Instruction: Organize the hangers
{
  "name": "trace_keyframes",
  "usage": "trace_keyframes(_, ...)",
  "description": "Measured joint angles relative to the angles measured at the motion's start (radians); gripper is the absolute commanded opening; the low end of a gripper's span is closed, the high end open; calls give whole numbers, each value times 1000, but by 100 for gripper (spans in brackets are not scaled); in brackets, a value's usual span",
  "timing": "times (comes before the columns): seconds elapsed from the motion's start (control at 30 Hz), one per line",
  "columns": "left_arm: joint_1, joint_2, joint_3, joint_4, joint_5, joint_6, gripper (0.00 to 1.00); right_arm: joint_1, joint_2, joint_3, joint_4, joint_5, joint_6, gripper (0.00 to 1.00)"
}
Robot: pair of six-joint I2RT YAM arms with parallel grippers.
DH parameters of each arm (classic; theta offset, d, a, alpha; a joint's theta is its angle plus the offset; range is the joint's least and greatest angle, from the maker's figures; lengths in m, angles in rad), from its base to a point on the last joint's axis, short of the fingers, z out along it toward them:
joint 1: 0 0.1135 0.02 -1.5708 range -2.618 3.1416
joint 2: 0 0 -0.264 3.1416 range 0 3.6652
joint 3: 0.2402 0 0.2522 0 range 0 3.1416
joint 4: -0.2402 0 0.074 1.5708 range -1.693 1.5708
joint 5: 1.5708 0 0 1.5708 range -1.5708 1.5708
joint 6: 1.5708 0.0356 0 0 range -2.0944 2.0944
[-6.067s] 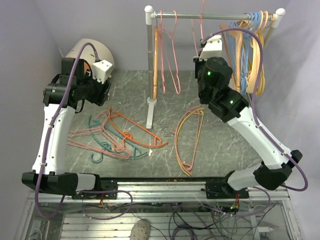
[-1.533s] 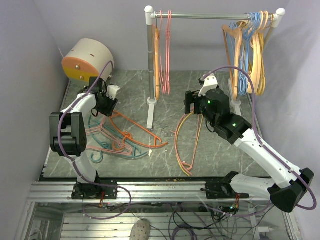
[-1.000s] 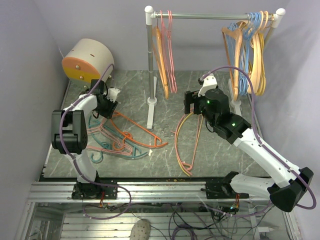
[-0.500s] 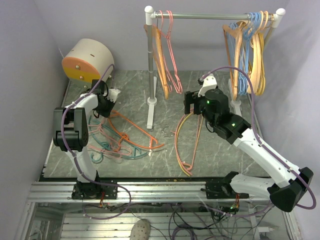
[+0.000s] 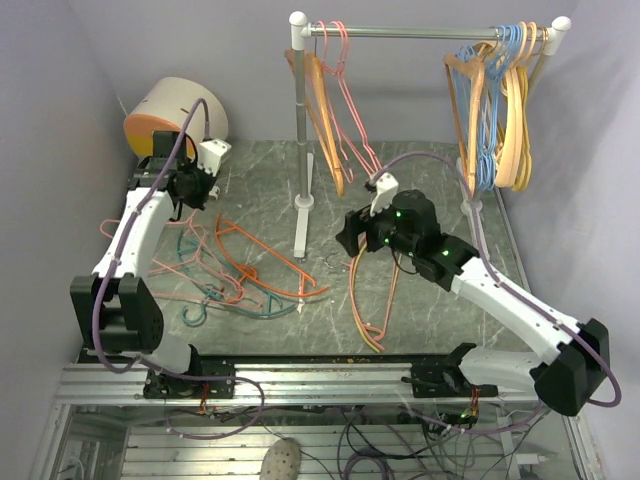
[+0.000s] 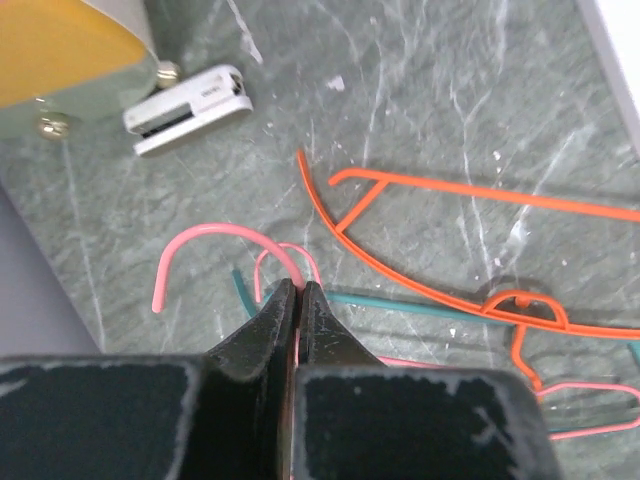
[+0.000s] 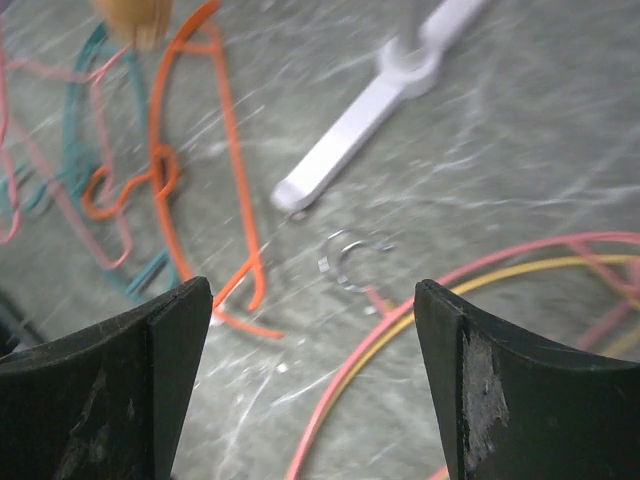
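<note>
A tangle of orange (image 5: 268,262), teal (image 5: 197,312) and pink hangers lies on the table's left half. My left gripper (image 5: 190,186) hovers over its far end, shut on the wire of a pink hanger (image 6: 205,235) just below the hook. The orange hanger (image 6: 470,190) and a teal one (image 6: 420,305) lie beneath it. My right gripper (image 5: 350,236) is open above a pink hanger (image 7: 400,330) and a yellow one (image 7: 500,275) lying together, near a metal hook (image 7: 350,262). Orange and pink hangers (image 5: 328,110) hang at the rail's left end.
The rack's white post (image 5: 298,120) and foot (image 7: 380,100) stand mid-table under the rail (image 5: 420,32). A bunch of light-blue and tan hangers (image 5: 497,100) hangs at the right end. A round box with an orange face (image 5: 170,115) and a small white device (image 6: 190,100) sit far left.
My left gripper has come down, shut on the pink hanger and begun to lift it. The right arm has swung left and down over the floor hangers. The hangers at the rail's left end have swung.
</note>
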Motion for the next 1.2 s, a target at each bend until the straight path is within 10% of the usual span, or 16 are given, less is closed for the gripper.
trace_keyframes(0.43, -79, -122, 74, -10, 24, -129, 7, 74, 53, -180, 336, -517, 142, 82)
trace_keyframes(0.77, -164, -124, 183, -11, 21, -205, 7, 178, 206, -272, 688, -473, 307, 81)
trace_keyframes(1.03, -198, -130, 198, -18, 30, -217, 7, 296, 403, -40, 703, -411, 309, 81)
trace_keyframes(1.2, -202, -151, 192, -18, 31, -217, 7, 297, 491, 77, 703, -410, 312, 55)
